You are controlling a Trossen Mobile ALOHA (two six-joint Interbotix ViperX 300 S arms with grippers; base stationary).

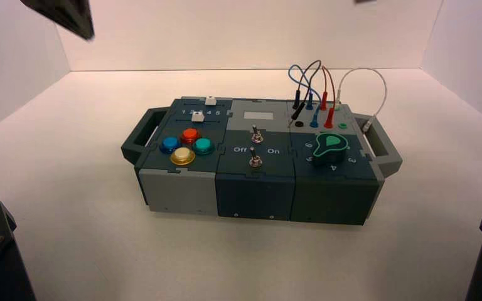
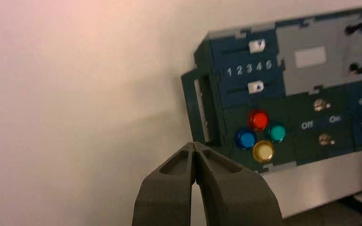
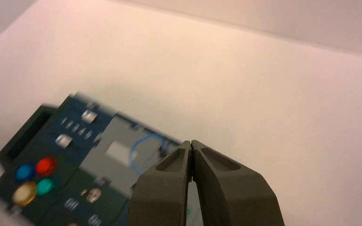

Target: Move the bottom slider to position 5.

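Observation:
The bottom slider (image 1: 197,116) is a white square knob on the box's left block, just beyond the coloured buttons. In the left wrist view the bottom slider (image 2: 256,87) sits under the middle-to-right numerals of the row 1 2 3 4 5. Position 5 (image 2: 268,65) ends that row and also shows in the high view (image 1: 218,113). My left gripper (image 2: 194,146) is shut and empty, held high off the box's left end. My right gripper (image 3: 191,143) is shut and empty, high above the box. Both are far from the slider.
The top slider (image 1: 211,100) lies behind the numeral row. Four round buttons (image 1: 182,156), two toggle switches (image 1: 255,162), a green knob (image 1: 330,145) and plugged wires (image 1: 317,94) fill the rest of the box. A handle (image 1: 139,137) sticks out at the left end.

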